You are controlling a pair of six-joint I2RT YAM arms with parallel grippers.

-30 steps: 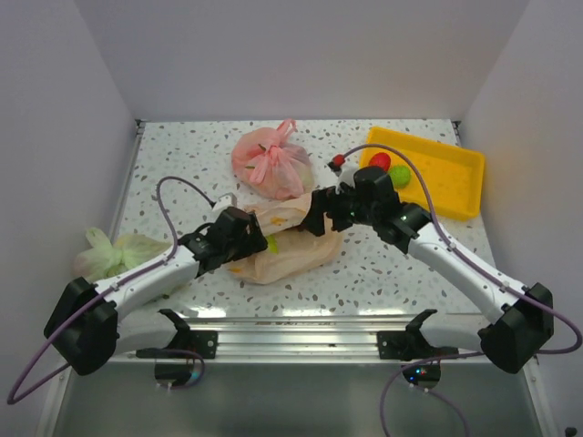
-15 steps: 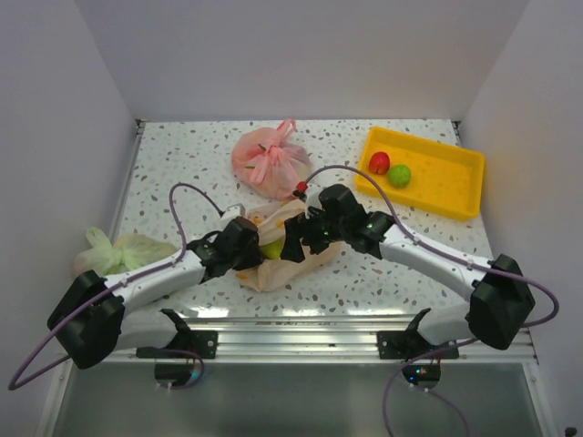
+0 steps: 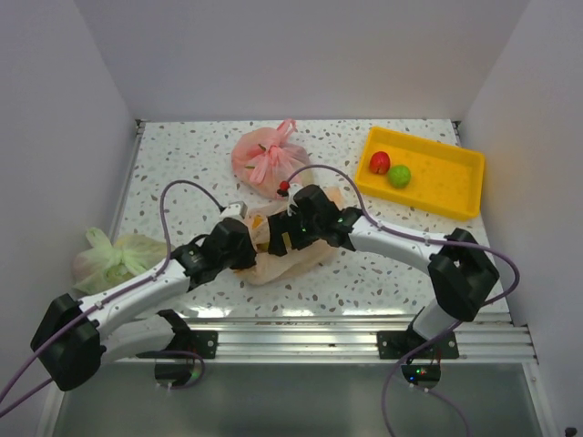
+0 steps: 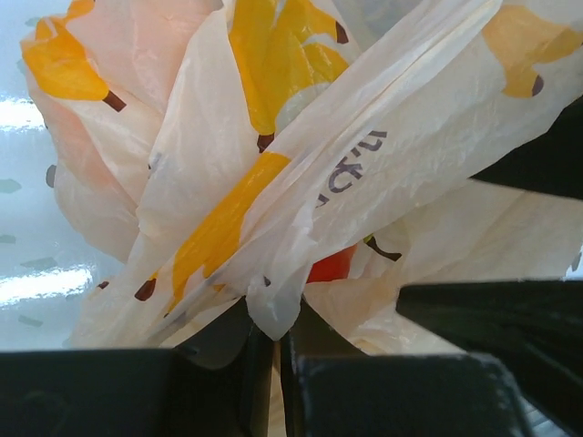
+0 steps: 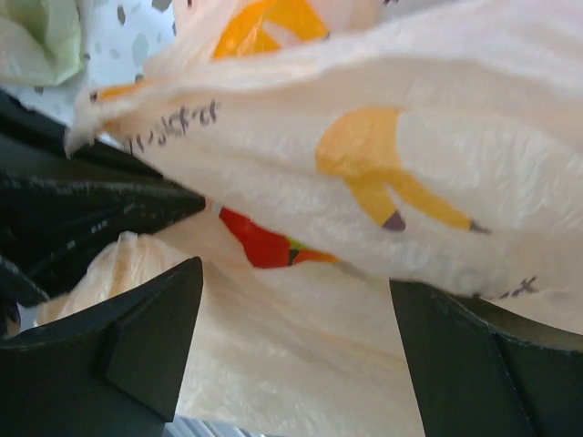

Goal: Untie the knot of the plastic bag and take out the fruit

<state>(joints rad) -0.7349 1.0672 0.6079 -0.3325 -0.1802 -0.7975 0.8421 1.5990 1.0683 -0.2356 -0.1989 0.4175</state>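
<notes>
Now your left hand (image 4: 278, 332) is pinched tight on the bag (image 4: 310, 173), film rising toward 12 o'clock; your right hand (image 5: 296, 282) gapes wide, fruit (image 5: 258, 242) at its 12 o'clock.

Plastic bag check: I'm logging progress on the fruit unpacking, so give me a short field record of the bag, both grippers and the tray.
plastic bag: crumpled, pale peach with orange print
left gripper: shut on a fold of the bag's film
right gripper: open, both fingers at the bag's opening
fruit in bag: a red-orange piece shows inside
yellow tray: holds a red piece and a green piece
</notes>
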